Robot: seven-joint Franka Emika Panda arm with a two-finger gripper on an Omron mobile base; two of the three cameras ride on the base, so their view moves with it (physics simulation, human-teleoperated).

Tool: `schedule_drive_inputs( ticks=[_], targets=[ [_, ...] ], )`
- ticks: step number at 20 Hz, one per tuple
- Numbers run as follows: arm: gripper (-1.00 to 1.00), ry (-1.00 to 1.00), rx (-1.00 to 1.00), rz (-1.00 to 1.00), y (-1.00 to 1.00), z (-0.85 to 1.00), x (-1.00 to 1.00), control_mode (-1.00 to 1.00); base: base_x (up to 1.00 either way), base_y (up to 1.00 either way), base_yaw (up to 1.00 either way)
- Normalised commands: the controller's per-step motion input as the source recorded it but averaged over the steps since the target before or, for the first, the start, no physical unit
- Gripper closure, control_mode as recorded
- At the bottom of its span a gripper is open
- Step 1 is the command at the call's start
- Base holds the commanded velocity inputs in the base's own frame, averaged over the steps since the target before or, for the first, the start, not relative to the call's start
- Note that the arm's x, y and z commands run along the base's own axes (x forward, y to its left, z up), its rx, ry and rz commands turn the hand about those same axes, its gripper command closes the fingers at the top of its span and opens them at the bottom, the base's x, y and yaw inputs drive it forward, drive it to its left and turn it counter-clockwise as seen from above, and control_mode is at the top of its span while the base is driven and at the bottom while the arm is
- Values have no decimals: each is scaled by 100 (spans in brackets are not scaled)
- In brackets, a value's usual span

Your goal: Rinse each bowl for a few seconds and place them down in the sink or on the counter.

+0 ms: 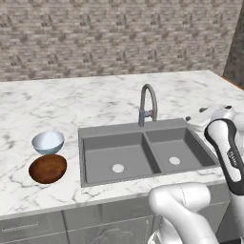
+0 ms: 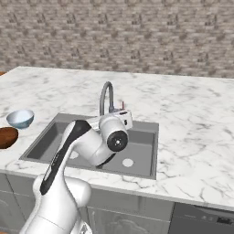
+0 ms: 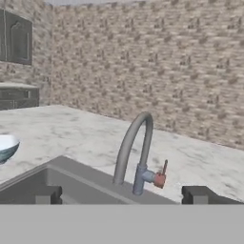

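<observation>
Hand view: no legible writing or labels. Gripper (image 3: 121, 194) fingers spread wide apart, empty, touching nothing, aimed level at tap (image 3: 136, 147) over sink (image 3: 62, 178). Tap stands upright at back rim between basins, spout arcing toward front, red lever on its base. Left base view: both bowls upright, mouths up, on counter (image 1: 95, 102) left of sink; pale bowl (image 1: 47, 142) just behind and nrly touching brown bowl (image 1: 47, 168). Sink long axis runs left-right.
</observation>
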Motion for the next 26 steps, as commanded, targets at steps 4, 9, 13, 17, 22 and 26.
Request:
schedule_drive_inputs(
  ticks=[4,9,13,17,22,26],
  targets=[
    [-100,0,7,12,-13,-7,49,-100,0,0,0],
    [-100,-4,11,20,-7,-14,39,-100,0,0,0],
    [-100,-4,6,16,-3,-11,34,-100,0,0,0],
    [-100,-5,0,4,0,0,27,-100,0,0,0],
    [-100,-2,-2,0,0,-1,19,-100,0,0,0],
    [-100,0,-2,0,7,-6,21,-100,0,0,0]
  ],
)
